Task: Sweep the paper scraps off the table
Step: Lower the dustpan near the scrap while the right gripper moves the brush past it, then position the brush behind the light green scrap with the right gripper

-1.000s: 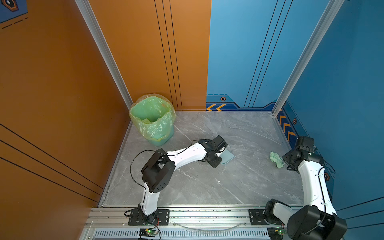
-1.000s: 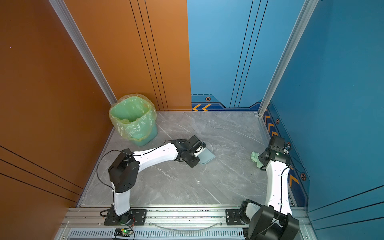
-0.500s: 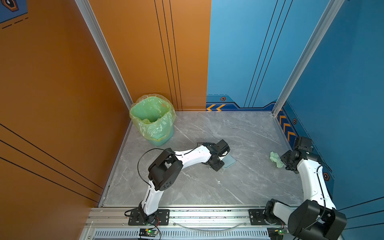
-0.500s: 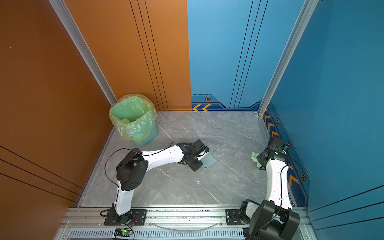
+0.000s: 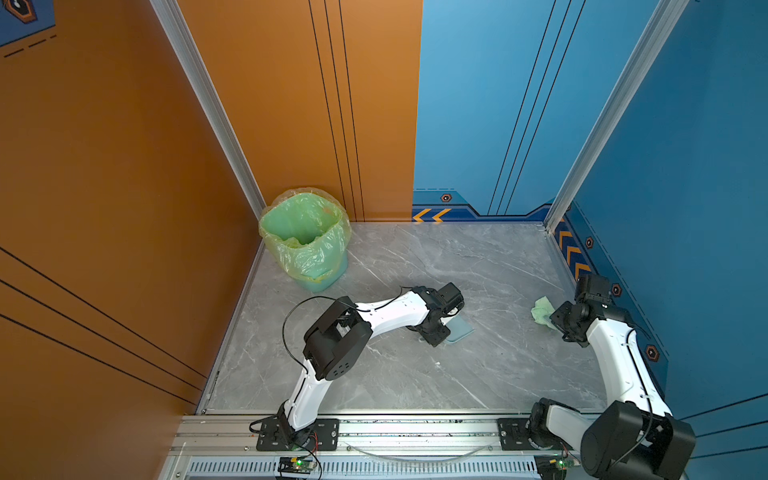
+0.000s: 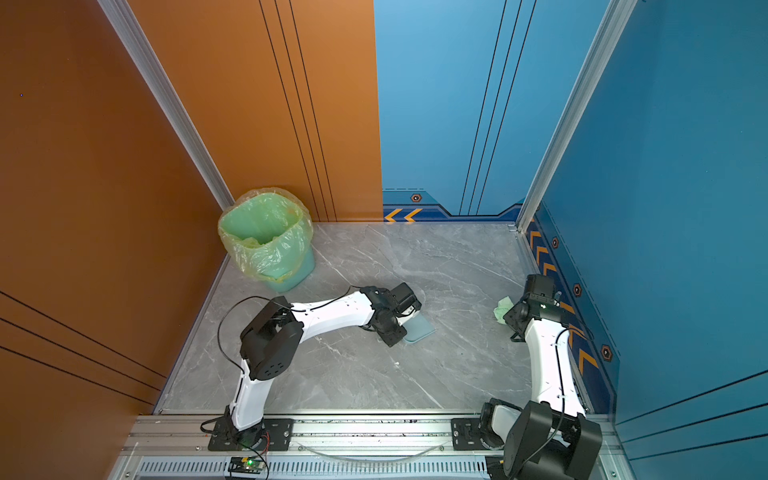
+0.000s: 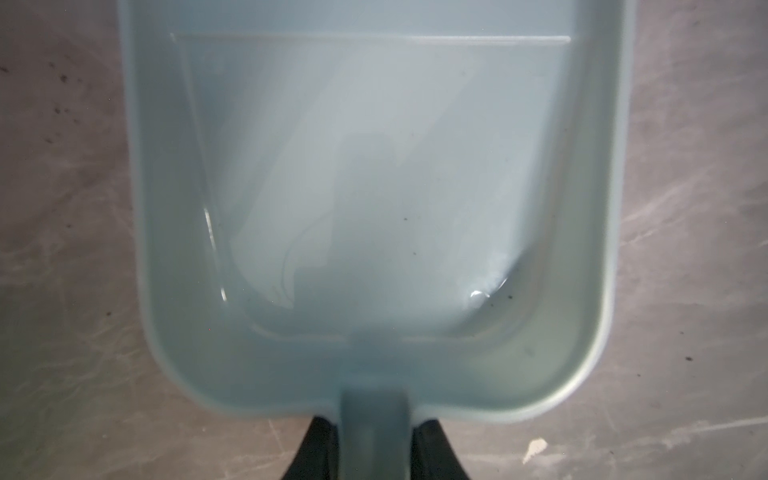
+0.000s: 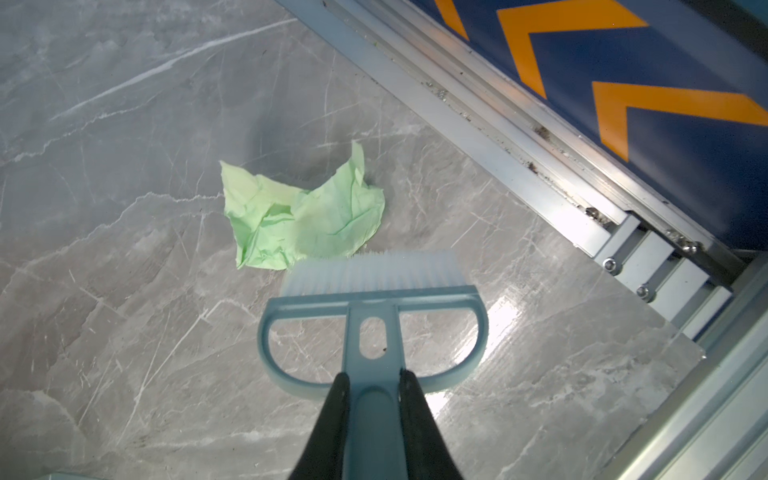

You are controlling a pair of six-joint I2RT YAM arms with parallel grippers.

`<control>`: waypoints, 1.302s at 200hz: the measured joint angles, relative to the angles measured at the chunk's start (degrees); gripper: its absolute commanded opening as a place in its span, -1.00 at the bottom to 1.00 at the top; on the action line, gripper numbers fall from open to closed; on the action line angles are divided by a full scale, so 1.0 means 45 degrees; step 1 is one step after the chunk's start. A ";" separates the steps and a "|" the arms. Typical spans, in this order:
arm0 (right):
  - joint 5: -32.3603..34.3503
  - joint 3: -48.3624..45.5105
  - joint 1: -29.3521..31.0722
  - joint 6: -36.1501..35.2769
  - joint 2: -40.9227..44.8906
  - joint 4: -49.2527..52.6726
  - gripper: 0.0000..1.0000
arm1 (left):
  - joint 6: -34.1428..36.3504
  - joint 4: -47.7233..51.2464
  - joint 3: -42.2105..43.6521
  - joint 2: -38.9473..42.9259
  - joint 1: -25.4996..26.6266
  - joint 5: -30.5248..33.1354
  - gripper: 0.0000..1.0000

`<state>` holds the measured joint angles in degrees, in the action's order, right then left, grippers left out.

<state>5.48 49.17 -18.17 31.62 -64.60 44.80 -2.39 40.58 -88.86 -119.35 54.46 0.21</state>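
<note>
Plastic dustpan (image 7: 374,187) handle sits clamped in our left gripper (image 7: 374,440), with the pan straight ahead of the jaws, low over the table (image 7: 62,249). We can't confirm contact. Only the left wrist view shows that grip. Our right gripper (image 8: 372,399) is clamped on the brush (image 8: 374,278) handle. The pale green paper scrap (image 8: 303,216) lies just past the bristles, touching their tips, near the side rail (image 8: 498,137). In both top views we see the paper scrap (image 5: 542,312) (image 6: 503,311), but the wrists cover both grips and the brush. Farthest out, beyond the left gripper, stands the bin (image 5: 328,278) with its bin bag (image 5: 291,249), seen in top views only.
</note>
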 measured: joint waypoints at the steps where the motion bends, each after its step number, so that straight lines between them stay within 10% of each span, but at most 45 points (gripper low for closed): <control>1: -0.0005 -0.0005 0.0015 -0.0005 0.0000 0.0000 -1.00 | 0.0000 0.0000 0.0000 -0.0005 0.0000 0.0010 -1.00; 144: -0.0850 0.0646 0.3254 0.0180 0.1326 -0.0185 -1.00 | 0.0000 0.0330 -0.0277 -0.0267 0.0024 0.0529 -1.00; 260: 0.0860 0.1088 -0.0937 0.0520 0.0131 -0.1690 -1.00 | 0.0005 0.0330 -0.0287 -0.0272 0.0024 0.0617 -1.00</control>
<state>9.34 54.06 -22.39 33.95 -64.01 37.19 -2.37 42.06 -90.15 -120.57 54.57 2.98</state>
